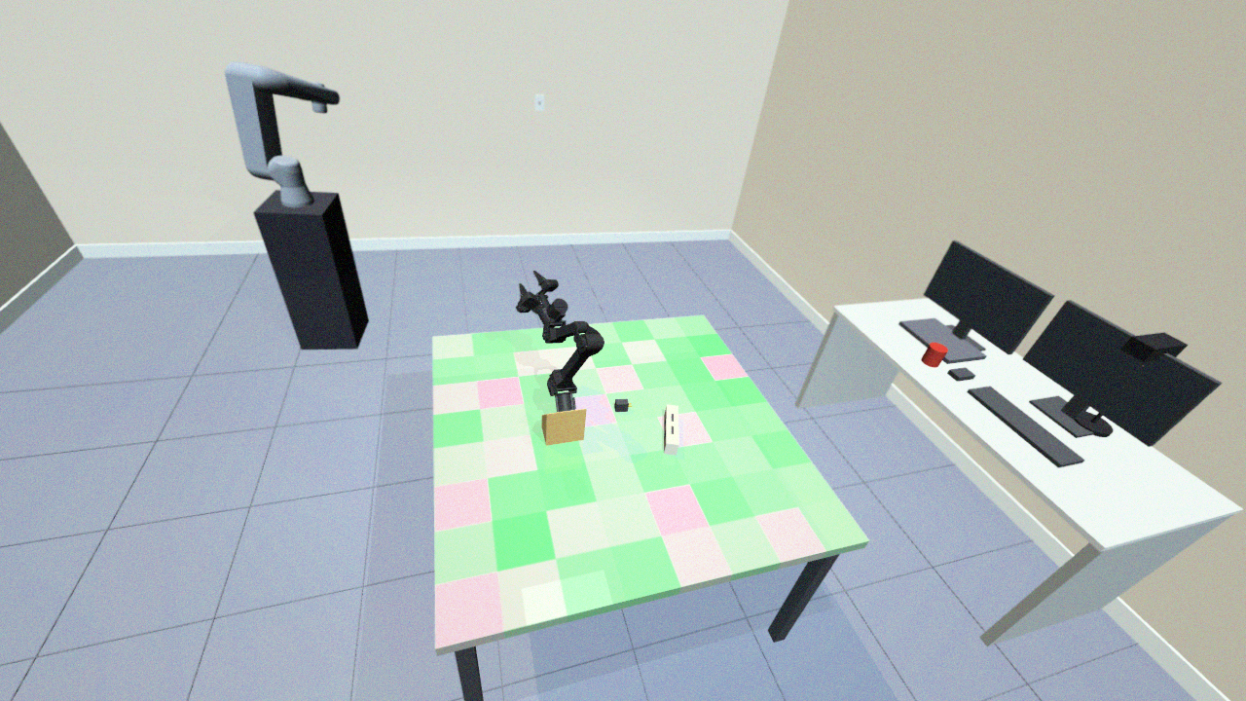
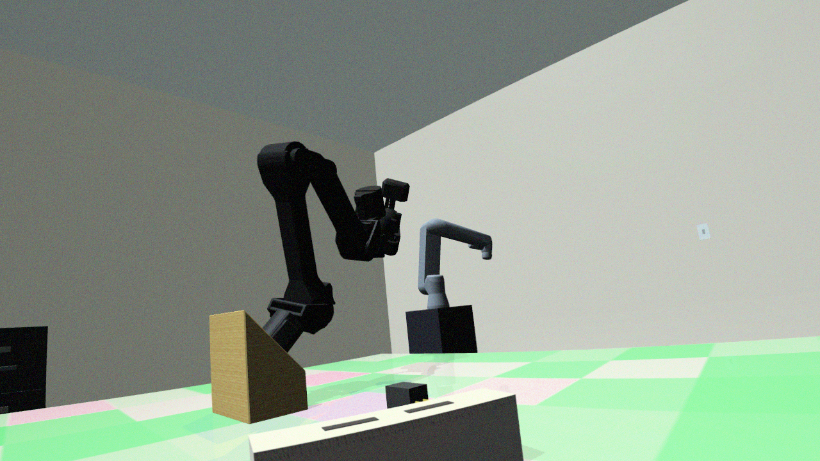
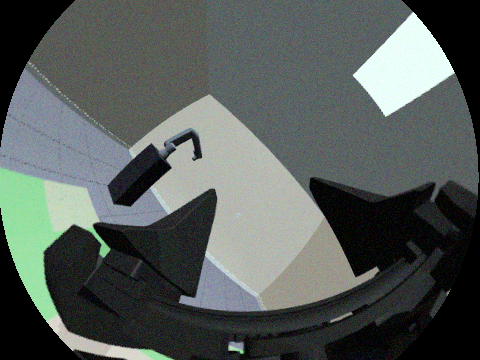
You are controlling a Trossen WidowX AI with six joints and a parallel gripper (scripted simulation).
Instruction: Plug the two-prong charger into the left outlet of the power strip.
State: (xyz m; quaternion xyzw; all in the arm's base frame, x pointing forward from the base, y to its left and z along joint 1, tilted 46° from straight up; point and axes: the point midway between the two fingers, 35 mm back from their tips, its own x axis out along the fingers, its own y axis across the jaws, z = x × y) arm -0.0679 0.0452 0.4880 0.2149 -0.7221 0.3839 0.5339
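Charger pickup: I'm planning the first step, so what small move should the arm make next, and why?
Probably swing the gripper down toward the charger. Its fingers stand wide apart with nothing between them, raised and aimed at the walls rather than the table. The charger still lies on the table, between the wooden wedge and the power strip, apart from both.

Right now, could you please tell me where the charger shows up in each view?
Top: charger, small black cube mid-table, between the wedge and the strip.
Exterior: charger low centre, just behind the strip, right of the wedge.
Wrist: not in it.
Shared landmark: the grey arm on its pedestal.
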